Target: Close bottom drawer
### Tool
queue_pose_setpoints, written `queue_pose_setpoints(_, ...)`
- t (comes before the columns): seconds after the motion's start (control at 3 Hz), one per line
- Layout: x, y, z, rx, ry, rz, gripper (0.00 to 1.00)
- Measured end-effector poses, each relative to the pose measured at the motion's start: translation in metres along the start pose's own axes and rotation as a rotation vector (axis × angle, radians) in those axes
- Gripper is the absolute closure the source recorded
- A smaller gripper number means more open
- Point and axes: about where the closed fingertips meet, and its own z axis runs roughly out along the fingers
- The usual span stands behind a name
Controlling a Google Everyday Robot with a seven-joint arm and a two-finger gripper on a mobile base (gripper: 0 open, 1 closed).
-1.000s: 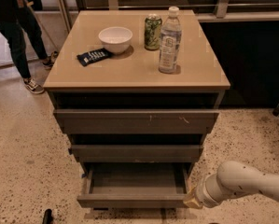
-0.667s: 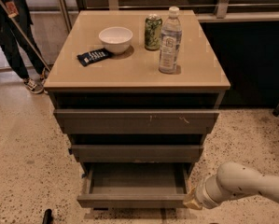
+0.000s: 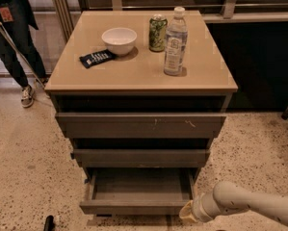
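Observation:
The bottom drawer (image 3: 138, 207) is the lowest of three dark grey-brown drawers in the cabinet. It stands pulled out, and its shallow inside shows empty. Above it are the middle drawer (image 3: 141, 158) and the widest top drawer (image 3: 141, 125), whose front has pale scratches. My gripper (image 3: 188, 212) comes in from the lower right on a cream arm. It sits low by the right front corner of the bottom drawer, just outside it. Its closed fingertips show.
On the tan cabinet top (image 3: 206, 76) stand a white bowl (image 3: 119, 40), a green can (image 3: 158, 32), a clear water bottle (image 3: 175, 42) and a dark snack packet (image 3: 98, 57). A person (image 3: 13, 37) stands at the far left. The floor is speckled terrazzo.
The gripper has stayed by the drawer's right front corner. The person at the left has shifted a little. The drawer is as far out as before.

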Motion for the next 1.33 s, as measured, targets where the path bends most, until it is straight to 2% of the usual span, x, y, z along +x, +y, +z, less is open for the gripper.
queue_pose_setpoints(0.33, 0.017, -0.021, 0.058, -0.043, -0.050, -0.028, 1.00)
queue_pose_setpoints(0.67, 0.028, -0.027, 0.081, -0.042, -0.067, -0.001, 1.00)
queue_pose_setpoints(1.33, 0.029, -0.029, 0.095, -0.043, -0.074, -0.018, 1.00)
